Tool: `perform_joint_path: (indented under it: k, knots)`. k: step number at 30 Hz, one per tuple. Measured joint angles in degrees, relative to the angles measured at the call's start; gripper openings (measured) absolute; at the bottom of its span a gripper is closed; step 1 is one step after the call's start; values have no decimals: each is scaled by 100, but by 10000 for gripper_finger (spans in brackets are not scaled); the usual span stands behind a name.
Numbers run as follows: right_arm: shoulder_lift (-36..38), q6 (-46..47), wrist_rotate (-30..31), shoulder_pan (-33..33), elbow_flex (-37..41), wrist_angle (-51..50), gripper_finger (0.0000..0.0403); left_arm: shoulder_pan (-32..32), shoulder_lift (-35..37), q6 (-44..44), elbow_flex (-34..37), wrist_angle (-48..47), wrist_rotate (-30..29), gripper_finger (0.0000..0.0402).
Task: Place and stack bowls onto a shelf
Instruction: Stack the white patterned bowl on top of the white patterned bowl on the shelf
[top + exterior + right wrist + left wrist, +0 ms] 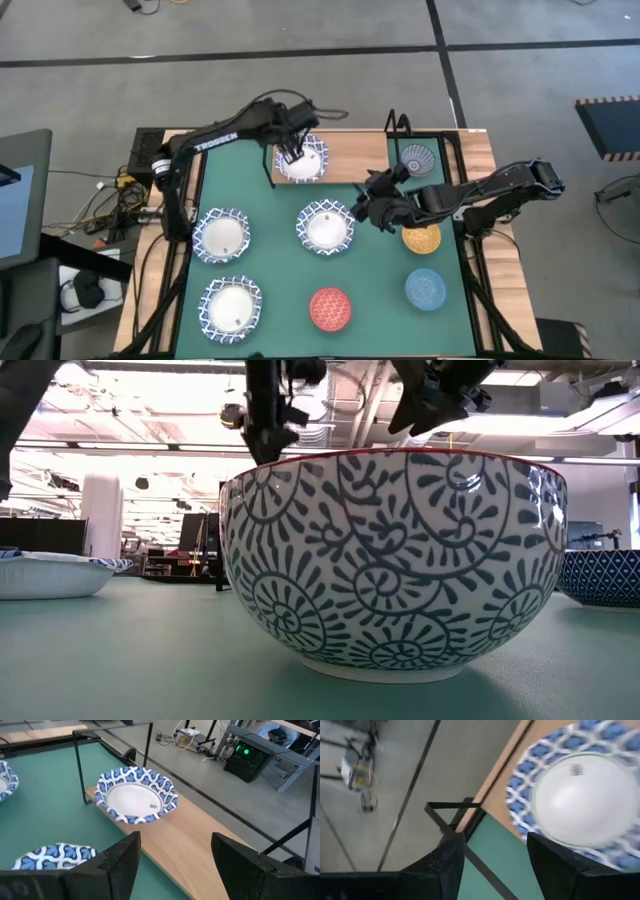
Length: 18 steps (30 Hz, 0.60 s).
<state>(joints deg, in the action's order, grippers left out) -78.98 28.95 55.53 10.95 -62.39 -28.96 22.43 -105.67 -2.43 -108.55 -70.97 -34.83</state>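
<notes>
A white bowl with a blue patterned rim point(300, 161) point(136, 795) point(585, 800) rests by its base on the left end of the shelf's wooden board point(200, 855). My left gripper point(292, 152) point(495, 855) hovers open over this bowl's rim, and I see no touch. My right gripper point(375, 205) point(175, 855) is open above the mat's middle, pointing toward the shelf. Three more white and blue bowls point(325, 227) point(222, 235) point(232, 305) sit on the green mat. The grey-blue bowl point(417, 158) sits at the far right. The red point(330, 307) point(395, 560), light blue point(426, 288) and yellow-orange point(421, 238) bowls are nearer.
The shelf's thin black wire posts point(77, 765) point(445, 820) stand close to the bowl on the board. The right arm point(470, 195) crosses above the yellow-orange bowl and partly hides it. Bare green mat point(270, 260) lies between the bowls. Cables and gear point(110, 200) lie off the table's left.
</notes>
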Motion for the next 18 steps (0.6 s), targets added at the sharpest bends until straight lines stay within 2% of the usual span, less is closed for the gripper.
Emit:
perform_joint_path:
  k: [5,11,15,18]
  knots:
    - [-2,97,-10,93,85,-114,270,-675,629,-395,740,378,-2,184]
    - [-2,165,-18,304,85,-158,270,-1610,1769,-991,2211,1485,-58,178]
    - [-2,168,-282,421,85,14,270,-2392,2651,-1470,3278,2113,-415,178]
    - [-2,164,-563,439,85,263,270,-2955,3251,-2008,3927,2242,-706,178]
